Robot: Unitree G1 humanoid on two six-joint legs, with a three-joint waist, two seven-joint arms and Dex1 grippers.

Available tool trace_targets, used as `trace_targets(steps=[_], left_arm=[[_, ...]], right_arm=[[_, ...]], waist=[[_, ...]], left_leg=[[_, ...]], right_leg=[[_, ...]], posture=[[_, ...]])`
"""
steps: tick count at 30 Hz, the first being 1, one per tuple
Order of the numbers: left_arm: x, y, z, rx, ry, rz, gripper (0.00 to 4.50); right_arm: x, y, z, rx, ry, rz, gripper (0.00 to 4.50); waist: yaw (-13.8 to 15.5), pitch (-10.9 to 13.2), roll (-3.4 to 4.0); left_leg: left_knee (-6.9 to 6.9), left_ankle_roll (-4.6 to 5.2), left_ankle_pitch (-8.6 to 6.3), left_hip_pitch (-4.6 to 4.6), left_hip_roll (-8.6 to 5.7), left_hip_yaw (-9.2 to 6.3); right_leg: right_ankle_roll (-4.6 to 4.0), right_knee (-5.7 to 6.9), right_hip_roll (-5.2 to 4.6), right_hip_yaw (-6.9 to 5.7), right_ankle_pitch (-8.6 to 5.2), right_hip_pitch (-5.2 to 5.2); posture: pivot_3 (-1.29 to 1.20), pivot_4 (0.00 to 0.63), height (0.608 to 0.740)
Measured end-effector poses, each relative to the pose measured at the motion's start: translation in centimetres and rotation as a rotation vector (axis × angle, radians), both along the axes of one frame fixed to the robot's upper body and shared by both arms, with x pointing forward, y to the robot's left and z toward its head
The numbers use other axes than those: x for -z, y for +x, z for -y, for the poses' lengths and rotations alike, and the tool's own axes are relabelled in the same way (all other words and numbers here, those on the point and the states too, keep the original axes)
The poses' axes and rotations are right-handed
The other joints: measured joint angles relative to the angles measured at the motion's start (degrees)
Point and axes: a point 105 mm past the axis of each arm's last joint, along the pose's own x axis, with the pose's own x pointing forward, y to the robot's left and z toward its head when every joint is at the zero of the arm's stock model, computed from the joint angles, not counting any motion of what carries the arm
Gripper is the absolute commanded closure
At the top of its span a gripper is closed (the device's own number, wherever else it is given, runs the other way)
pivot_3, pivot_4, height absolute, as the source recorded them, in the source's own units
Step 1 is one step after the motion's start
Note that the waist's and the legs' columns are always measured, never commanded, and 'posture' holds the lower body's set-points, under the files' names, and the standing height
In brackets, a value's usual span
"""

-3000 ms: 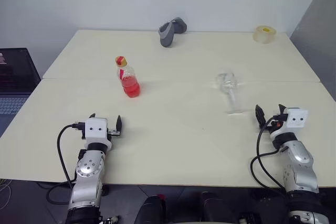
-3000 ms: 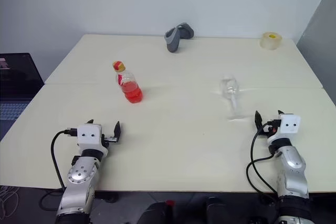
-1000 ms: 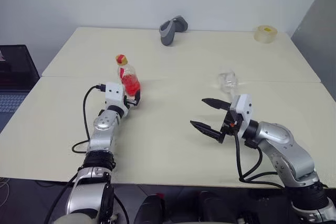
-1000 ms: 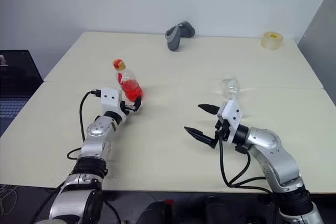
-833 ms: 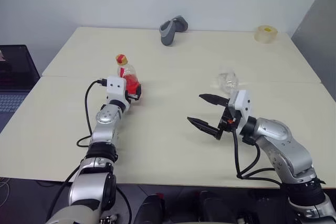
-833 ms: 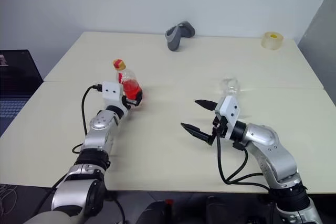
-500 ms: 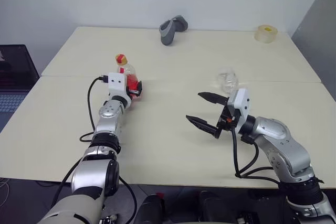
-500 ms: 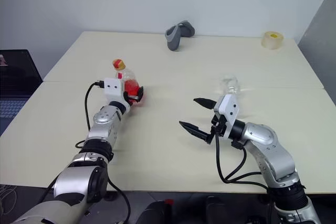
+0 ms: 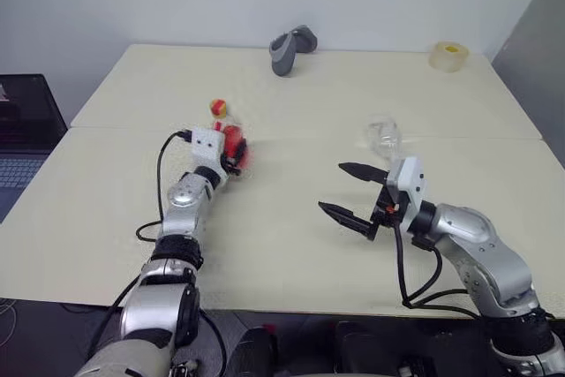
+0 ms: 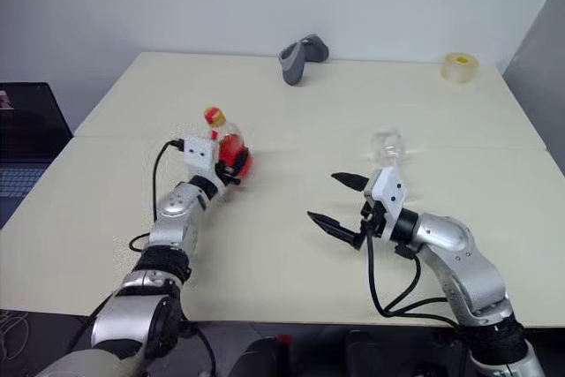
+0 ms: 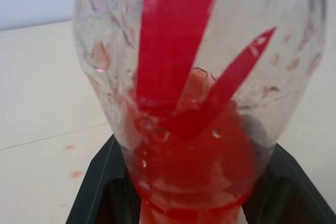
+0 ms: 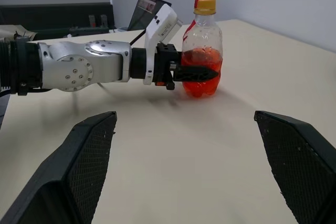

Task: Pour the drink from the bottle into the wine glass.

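Observation:
The bottle [image 12: 202, 51] is small and clear, with a yellow-and-red cap and the red drink [image 12: 199, 80] in its lower half. It stands upright at the table's left-middle. My left gripper [image 9: 231, 154] reaches level from the near side and is shut on its lower body; its fingers [image 11: 102, 182] press both flanks. The wine glass [image 9: 382, 137] stands at the right-middle, with its stem behind my right arm. My right gripper [image 9: 332, 186] hovers open just left of the glass, pointing toward the bottle with nothing between its fingers.
A grey curved object [image 9: 290, 46] lies at the table's far edge, and a roll of tape [image 9: 446, 55] sits at the far right corner. A seam [image 9: 300, 132] runs across the table [image 9: 291, 245]. A laptop [image 9: 22, 125] sits beyond the left edge.
My left gripper reached the bottle and closed on it, and the bottle has shifted a little to the right with it. The right gripper has stayed open and moved up and in toward the middle of the table.

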Motion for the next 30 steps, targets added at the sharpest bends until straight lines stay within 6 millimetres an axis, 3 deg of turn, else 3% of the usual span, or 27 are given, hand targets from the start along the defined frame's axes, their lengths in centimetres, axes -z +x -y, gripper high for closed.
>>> trace_targets(steps=[6, 9, 16, 27, 30], left_arm=[[0.8, -5.9, 8.6, 0.516, 0.112, -0.086, 2.61], [1.3, -8.4, 10.7, 0.699, 0.196, -0.138, 2.61], [1.1, -9.8, 11.7, 0.836, 0.277, -0.170, 2.67], [1.1, -9.8, 11.9, 0.858, 0.316, -0.146, 2.68], [1.1, -9.8, 11.9, 0.858, 0.321, -0.141, 2.68]], right_arm=[[-1.0, -0.7, 0.8, 0.020, -0.036, 0.001, 0.00], [-1.3, -0.6, 0.7, 0.040, -0.052, -0.025, 0.00], [-3.5, -0.6, -1.0, -0.009, -0.037, 0.004, 0.00], [-3.5, 0.0, -2.2, -0.043, -0.039, -0.021, 0.00], [-3.0, 0.5, -2.2, -0.023, -0.054, -0.033, 0.60]], waist=[[0.0, 0.0, 0.00], [-0.4, 0.0, 0.01], [-0.3, 0.0, 0.02], [-0.1, 0.0, 0.02], [-0.1, 0.0, 0.02]], left_leg=[[0.01, 0.06, -0.03, 0.04, 0.01, -0.02], [-0.01, 0.07, -0.02, 0.13, 0.08, 0.00], [-0.03, 0.09, -0.02, 0.09, 0.05, -0.03], [-0.01, 0.11, -0.01, 0.07, 0.03, -0.04], [0.00, 0.11, -0.01, 0.07, 0.03, -0.03]], right_leg=[[-0.01, 0.06, 0.03, 0.02, 0.00, 0.02], [-0.04, 0.13, 0.14, 0.06, 0.02, 0.02], [-0.05, 0.04, 0.19, 0.01, 0.03, 0.04], [-0.05, 0.05, 0.11, 0.00, 0.03, 0.04], [-0.05, 0.05, 0.11, 0.01, 0.03, 0.04]], posture=[[0.00, 0.150, 0.740], [0.00, 0.150, 0.740], [0.00, 0.150, 0.740], [0.00, 0.150, 0.740], [0.00, 0.150, 0.740]])
